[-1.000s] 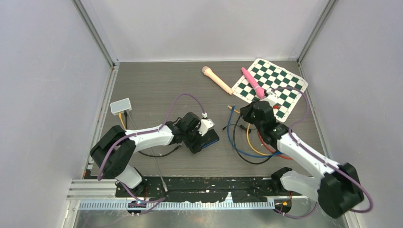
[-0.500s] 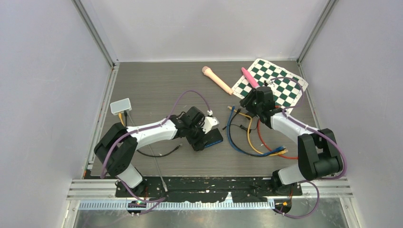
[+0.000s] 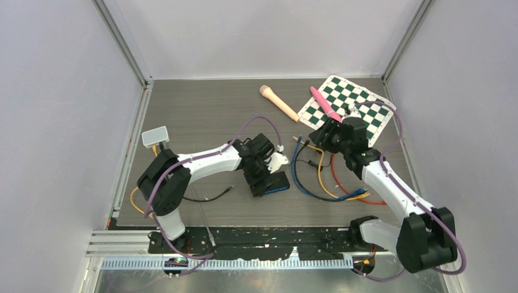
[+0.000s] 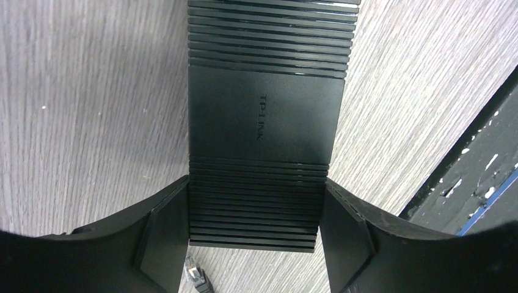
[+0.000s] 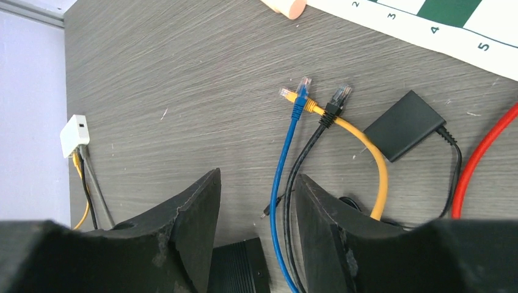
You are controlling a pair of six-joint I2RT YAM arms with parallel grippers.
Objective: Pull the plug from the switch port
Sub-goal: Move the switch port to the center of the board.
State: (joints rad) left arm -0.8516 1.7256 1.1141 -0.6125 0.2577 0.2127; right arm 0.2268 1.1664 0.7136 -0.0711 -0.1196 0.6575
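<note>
Two arms: I have both over the table (image 4: 73,91), but only one is loaded.
Left gripper (image 4: 255,210): jaws set wide on the flanks of the black switch (image 4: 266,116), pinning it flat on the wood.
Right gripper (image 5: 256,192): jaws wide with nothing between them, hanging above the loose cables.
Seated plug: I cannot find one. The port face is hidden from both wrist cameras and too small to read from above.
Loose ends: the blue plug (image 5: 303,82), yellow plug (image 5: 285,93) and black plug (image 5: 341,93) lie bunched together, apart from the switch. A small connector (image 4: 195,274) lies just beside its near edge.
Step in hand: as I judge it, bracing the switch so that a pull will not drag it.
Next move: I would bring the right jaws low to the port side, close on the plug body rather than its cable, and draw straight out.
Further out: black adapter (image 5: 404,125), red cable (image 5: 482,159), checkerboard (image 3: 348,110), white box (image 3: 154,136).
</note>
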